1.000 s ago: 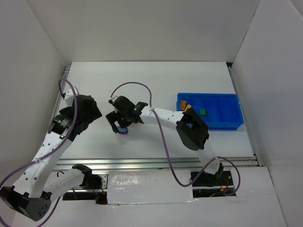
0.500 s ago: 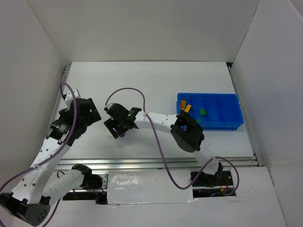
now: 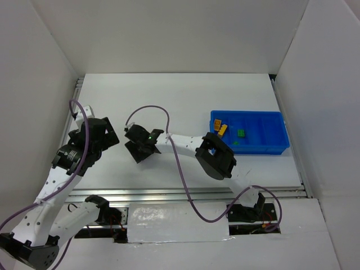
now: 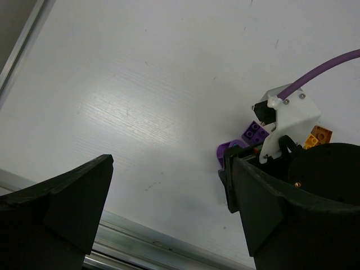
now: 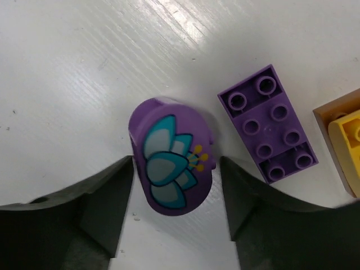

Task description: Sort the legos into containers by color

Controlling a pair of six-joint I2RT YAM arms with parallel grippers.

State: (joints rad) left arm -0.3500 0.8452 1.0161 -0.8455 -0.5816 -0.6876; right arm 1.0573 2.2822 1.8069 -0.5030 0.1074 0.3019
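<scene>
Right now, in the right wrist view, my right gripper [image 5: 175,162] is low over the white table [image 5: 67,67]; its fingers [image 5: 98,197] are closing on either side of a rounded purple lego [image 5: 171,163] printed with a teal flower, but that piece is not yet pinched; it is at the centre of the frame, on the table as far as I can tell; just to its right, not touching it, a purple two-by-four lego [image 5: 274,132] lies studs up; an orange-and-yellow lego [image 5: 344,135] is cut off by the right edge.

Overhead, this group sits left of centre, well apart from the blue tray [image 3: 264,151] at centre right; the tray's leftmost compartment holds yellow and orange legos [image 3: 220,127]; the next compartment holds a green lego [image 3: 241,133].

My left gripper [image 4: 169,180] is spread wide over the table at the left, with only bare surface between its fingers.
</scene>
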